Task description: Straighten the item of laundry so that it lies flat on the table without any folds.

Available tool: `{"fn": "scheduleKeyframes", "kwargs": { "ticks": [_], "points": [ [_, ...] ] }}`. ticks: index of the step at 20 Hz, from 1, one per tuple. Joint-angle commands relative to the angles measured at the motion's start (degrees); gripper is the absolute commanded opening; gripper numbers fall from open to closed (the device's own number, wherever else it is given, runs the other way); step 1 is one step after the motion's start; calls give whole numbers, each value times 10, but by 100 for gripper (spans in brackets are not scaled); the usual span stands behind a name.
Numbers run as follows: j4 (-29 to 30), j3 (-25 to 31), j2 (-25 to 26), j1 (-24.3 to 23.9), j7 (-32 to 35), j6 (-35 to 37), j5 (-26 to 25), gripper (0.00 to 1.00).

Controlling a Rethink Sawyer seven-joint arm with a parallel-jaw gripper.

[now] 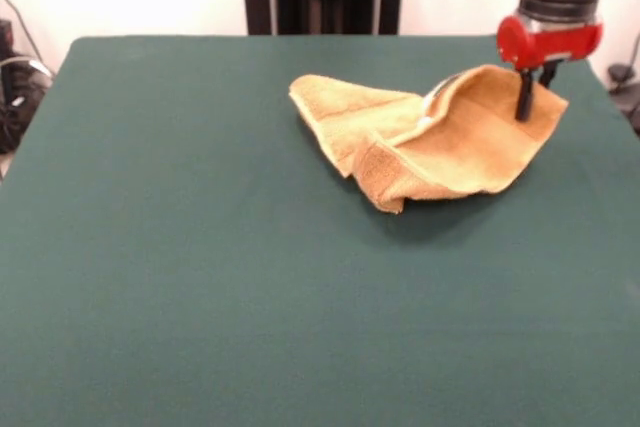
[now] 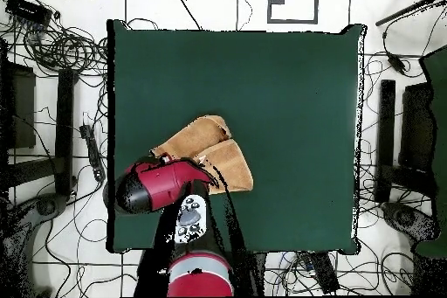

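Front view puts the towel (image 1: 430, 142) right of centre on the green counter (image 1: 200, 267), toward its far side, crumpled and folded over itself. Its nearest part is a doubled corner bunched low on the cloth; behind that, one flap lies flat to the left and another curls up to the right. Terry like this looks light, limp and grippy, so it should drape and drag rather than slide; a free corner or hem looks like the best hold. Farthest back, the tool (image 1: 526, 97) dips onto the raised right edge, dark tips touching the fabric, apparently clenched on it.
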Motion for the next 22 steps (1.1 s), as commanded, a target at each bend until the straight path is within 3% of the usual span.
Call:
{"fn": "scheduleKeyframes", "kwargs": {
  "ticks": [1, 8, 15, 22],
  "points": [
    [-35, -31, 33, 45, 159, -11, 68, 0],
    [-3, -26, 10, 109, 205, 0, 157, 0],
    [5, -71, -1, 179, 220, 18, 231, 0],
    [10, -76, 6, 195, 210, 6, 266, 0]
  ]
}}
